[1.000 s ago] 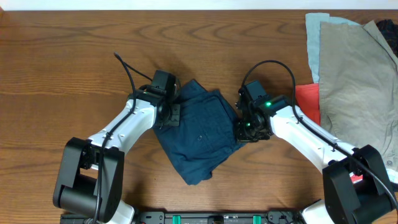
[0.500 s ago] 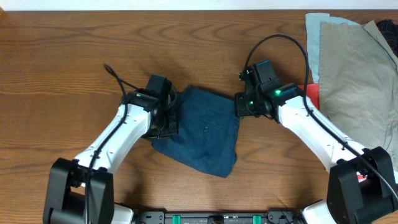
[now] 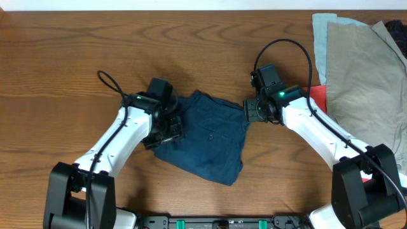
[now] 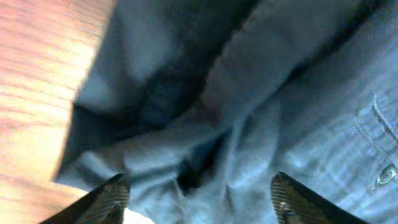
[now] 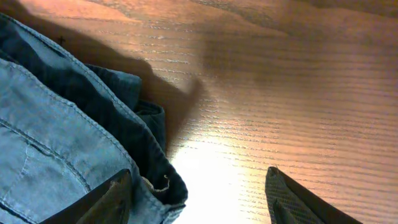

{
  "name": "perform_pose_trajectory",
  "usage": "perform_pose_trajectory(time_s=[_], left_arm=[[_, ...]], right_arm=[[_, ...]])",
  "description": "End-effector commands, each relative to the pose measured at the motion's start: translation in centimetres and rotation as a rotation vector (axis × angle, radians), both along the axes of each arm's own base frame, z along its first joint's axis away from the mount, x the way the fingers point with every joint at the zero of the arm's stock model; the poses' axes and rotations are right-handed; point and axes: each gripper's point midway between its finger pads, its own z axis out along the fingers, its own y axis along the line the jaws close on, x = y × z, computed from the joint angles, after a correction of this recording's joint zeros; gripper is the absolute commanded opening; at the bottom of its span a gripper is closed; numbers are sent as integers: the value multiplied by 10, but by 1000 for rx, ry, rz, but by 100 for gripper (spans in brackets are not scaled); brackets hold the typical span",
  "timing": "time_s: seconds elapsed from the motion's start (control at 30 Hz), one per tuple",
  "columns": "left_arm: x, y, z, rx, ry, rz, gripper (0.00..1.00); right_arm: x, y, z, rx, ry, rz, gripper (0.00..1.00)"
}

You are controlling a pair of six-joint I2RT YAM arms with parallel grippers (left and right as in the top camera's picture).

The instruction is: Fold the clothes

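Note:
The clothes in hand are dark navy shorts (image 3: 206,137), lying folded and rumpled on the wooden table between my two arms. My left gripper (image 3: 166,127) sits at their left edge. In the left wrist view the left gripper (image 4: 199,202) stands open, its fingertips (image 4: 109,199) wide apart over creased navy cloth (image 4: 249,93). At the shorts' upper right corner is my right gripper (image 3: 252,109). The right wrist view shows the right gripper (image 5: 199,202) open, with the shorts' hem (image 5: 149,180) loose beside the left finger and bare wood under the rest.
A tan garment (image 3: 369,83) covers the table's right end, over a light blue one (image 3: 321,38). A red garment (image 3: 316,102) lies just right of my right arm. Something dark (image 3: 397,28) shows at the top right corner.
Both grippers held the shorts shut a second ago and have now opened. The shorts stayed in about the same place on the table; they now lie flatter and turned.

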Motion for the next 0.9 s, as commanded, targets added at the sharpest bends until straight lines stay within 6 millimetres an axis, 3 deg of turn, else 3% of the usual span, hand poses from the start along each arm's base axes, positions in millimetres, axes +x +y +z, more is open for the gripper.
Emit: perform_pose_trajectory(time_s=[0.0, 0.07, 0.3, 0.57, 0.73, 0.8, 0.87], left_arm=[[32, 14, 12, 33, -117, 36, 90], [46, 14, 14, 25, -182, -23, 98], [69, 10, 7, 34, -273, -200, 98], [62, 9, -36, 39, -154, -243, 98], [45, -30, -43, -203, -75, -262, 99], [40, -42, -38, -282, -58, -266, 95], [39, -46, -36, -310, -56, -267, 79]], right_arm=[[3, -9, 15, -8, -40, -17, 67], [3, -9, 21, -2, -54, -17, 68], [-2, -5, 26, 32, -41, -12, 68], [-9, -4, 23, 37, -10, -7, 68], [-10, -5, 23, 34, -4, -7, 69], [-10, -5, 23, 34, -4, -7, 69], [-10, -5, 23, 34, -4, -7, 69]])
